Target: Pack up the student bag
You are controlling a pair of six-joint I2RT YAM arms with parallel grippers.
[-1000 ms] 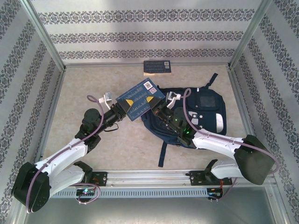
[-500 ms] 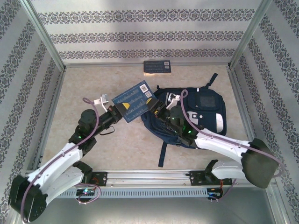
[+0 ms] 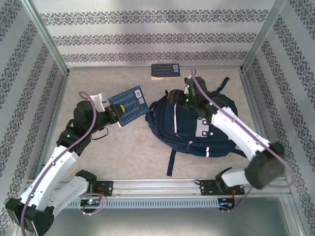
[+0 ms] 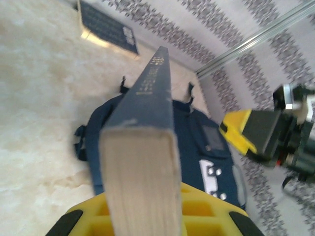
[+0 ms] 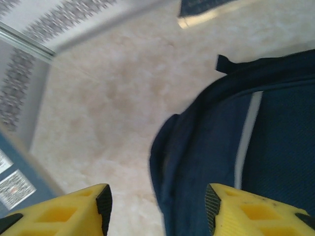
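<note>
Table: student bag | left end effector grips book | right end effector wide

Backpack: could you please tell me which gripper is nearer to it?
Right. The right gripper hangs open over the backpack's far left edge; the left gripper, shut on a blue book, is off to its left, clear of it.

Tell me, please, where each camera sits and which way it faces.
Top external: above, behind the robot, looking down at table, bag, left arm, right arm.
Left wrist: looks along its held book toward the bag; left fingers below.
Right wrist: looks down at the bag's edge; right fingers apart.
Shared: all three show the bag.
</note>
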